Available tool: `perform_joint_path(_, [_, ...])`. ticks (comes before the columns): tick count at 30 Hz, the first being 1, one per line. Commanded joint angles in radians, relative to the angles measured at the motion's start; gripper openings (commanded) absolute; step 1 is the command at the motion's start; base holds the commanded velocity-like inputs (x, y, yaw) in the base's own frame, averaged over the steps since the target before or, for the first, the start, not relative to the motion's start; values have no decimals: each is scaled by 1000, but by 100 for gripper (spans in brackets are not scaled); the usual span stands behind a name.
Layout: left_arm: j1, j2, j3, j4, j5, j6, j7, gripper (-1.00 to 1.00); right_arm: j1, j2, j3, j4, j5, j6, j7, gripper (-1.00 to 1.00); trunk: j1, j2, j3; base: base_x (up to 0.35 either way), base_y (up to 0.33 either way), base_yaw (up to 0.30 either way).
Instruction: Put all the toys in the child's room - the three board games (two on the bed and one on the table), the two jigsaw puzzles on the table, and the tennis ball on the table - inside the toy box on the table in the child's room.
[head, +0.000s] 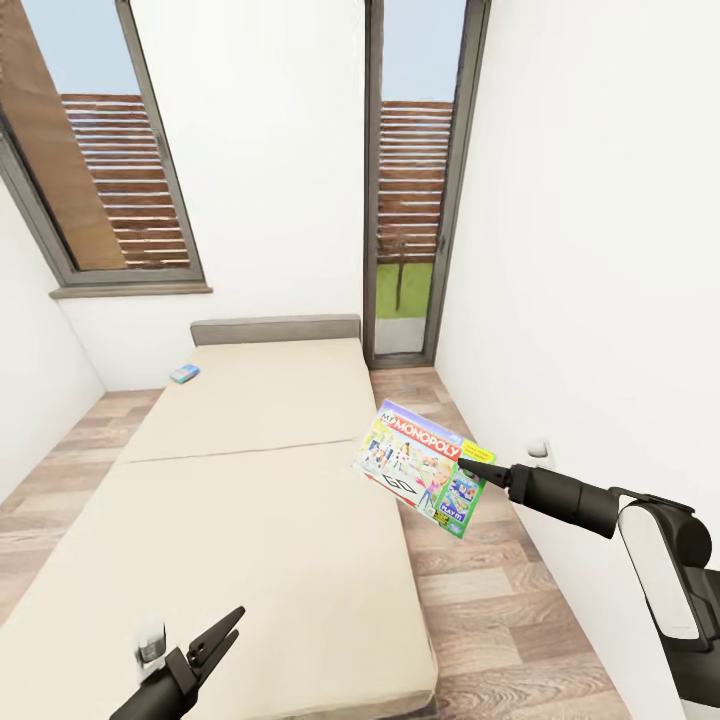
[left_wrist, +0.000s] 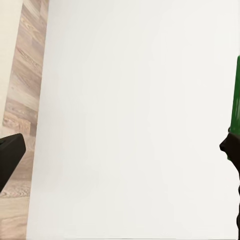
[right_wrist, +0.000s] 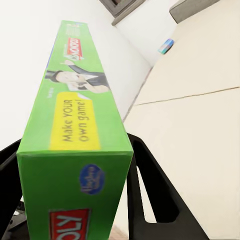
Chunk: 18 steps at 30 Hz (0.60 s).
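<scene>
My right pincer (head: 478, 468) is clamped on the edge of the Monopoly box (head: 420, 467), which hangs off the bed's (head: 250, 480) right side, above the wood floor (head: 500, 590). I judge a level, slow carry to the toy box best, since the grip is near one corner. My left pincer (head: 215, 640) stands apart, empty, over the mattress; a small blue box (head: 184, 374) lies by the headboard (head: 275, 329)

White walls (head: 590, 200), plank floor (head: 500, 590) — two tall windows (head: 120, 180)

Monopoly box (head: 424, 467) right of bed (head: 250, 480), small box (head: 184, 374) on bed
</scene>
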Motion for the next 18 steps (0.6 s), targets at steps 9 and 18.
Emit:
perform_joint_path(9, [0, 0, 1, -1, 10, 10, 0, 100, -1, 0, -1, 0, 2, 4, 6, -100, 0, -2, 12, -320, 0, 0])
perform_joint_path(18, [0, 0, 1, -1, 11, 10, -2, 100, 0, 0, -4, 0, 3, -2, 7, -100, 0, -2, 23, -330, 0, 0])
